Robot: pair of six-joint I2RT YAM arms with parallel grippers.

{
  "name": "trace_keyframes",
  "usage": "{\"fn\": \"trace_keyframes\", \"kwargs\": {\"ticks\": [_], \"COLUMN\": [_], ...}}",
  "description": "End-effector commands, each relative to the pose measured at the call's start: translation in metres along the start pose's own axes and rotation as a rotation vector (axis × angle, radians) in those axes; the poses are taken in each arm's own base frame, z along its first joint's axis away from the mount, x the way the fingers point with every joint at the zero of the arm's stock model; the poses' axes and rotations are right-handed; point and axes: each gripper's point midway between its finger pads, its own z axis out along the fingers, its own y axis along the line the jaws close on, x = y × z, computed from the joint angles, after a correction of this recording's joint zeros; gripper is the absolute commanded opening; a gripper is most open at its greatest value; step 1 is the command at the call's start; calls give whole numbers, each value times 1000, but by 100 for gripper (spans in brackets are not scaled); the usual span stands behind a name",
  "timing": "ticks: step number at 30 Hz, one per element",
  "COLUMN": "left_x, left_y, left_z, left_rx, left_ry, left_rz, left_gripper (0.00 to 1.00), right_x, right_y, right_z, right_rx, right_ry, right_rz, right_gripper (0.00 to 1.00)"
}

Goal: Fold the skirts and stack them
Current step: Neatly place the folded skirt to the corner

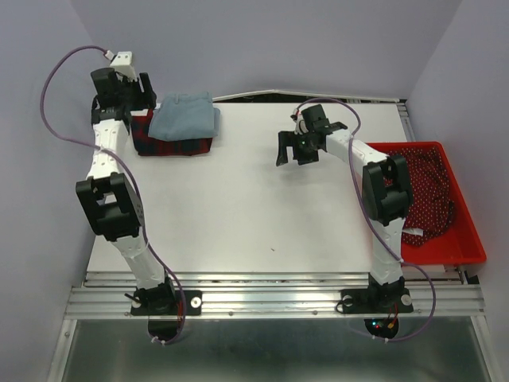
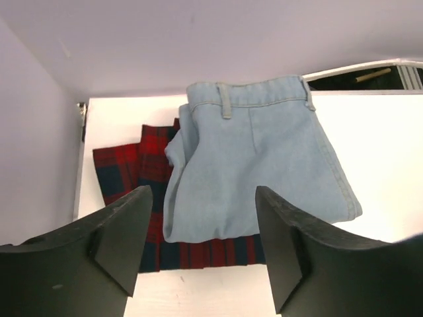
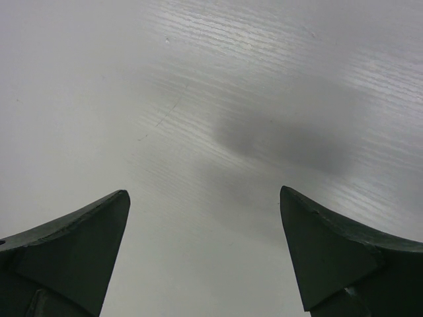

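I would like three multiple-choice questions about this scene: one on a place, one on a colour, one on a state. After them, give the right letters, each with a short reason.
1. Where does the light blue skirt lie?
A) in the basket
B) on top of the plaid skirt
C) beside the plaid skirt, apart from it

2. What colour is the basket?
A) red
B) green
C) white

3. In what state is the left gripper?
A) shut on the light blue skirt
B) shut on nothing
C) open, holding nothing

Right letters:
1 B, because plaid cloth shows under the blue skirt's left and near edges.
2 A, because its walls are plainly red in the top view.
3 C, because in the left wrist view its jaws stand wide apart and grip no cloth.
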Motion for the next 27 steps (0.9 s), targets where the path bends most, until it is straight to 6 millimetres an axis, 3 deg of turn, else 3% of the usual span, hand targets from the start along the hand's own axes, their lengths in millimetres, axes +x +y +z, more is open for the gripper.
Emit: {"fn": "trace_keyframes", "kwargs": {"ticks": [1, 7, 8, 13, 17, 21, 25, 27], "left_x": [4, 66, 85, 135, 162, 158, 125, 78], "left_y": [-29, -32, -33, -20, -16, -28, -42, -48], "left_z": [11, 44, 51, 66, 70, 63, 43, 14], "left_rx": [83, 98, 86, 9, -4, 57, 99, 91], "left_ry": [8, 138, 176, 245, 294, 274, 196, 89], "left_rz": [80, 28, 26, -25, -67, -76, -42, 4], "left_gripper": [69, 64, 65, 77, 85, 90, 92, 95], "right_x": [-12, -5, -3, -1, -3, -7, -19, -26], "right_y": [6, -2, -3, -19, -33, -38, -40, -35], "right_z": [-27, -31, -31, -39, -49, -64, -88, -105], "right_rx": [-7, -10, -6, 13, 26, 31, 22, 15], "right_ry": [-52, -41, -36, -37, -50, -68, -118, -150], "right_rz": [-65, -65, -66, -44, -23, -35, -51, -72], "right_gripper": [100, 100, 100, 100, 100, 100, 100, 100]}}
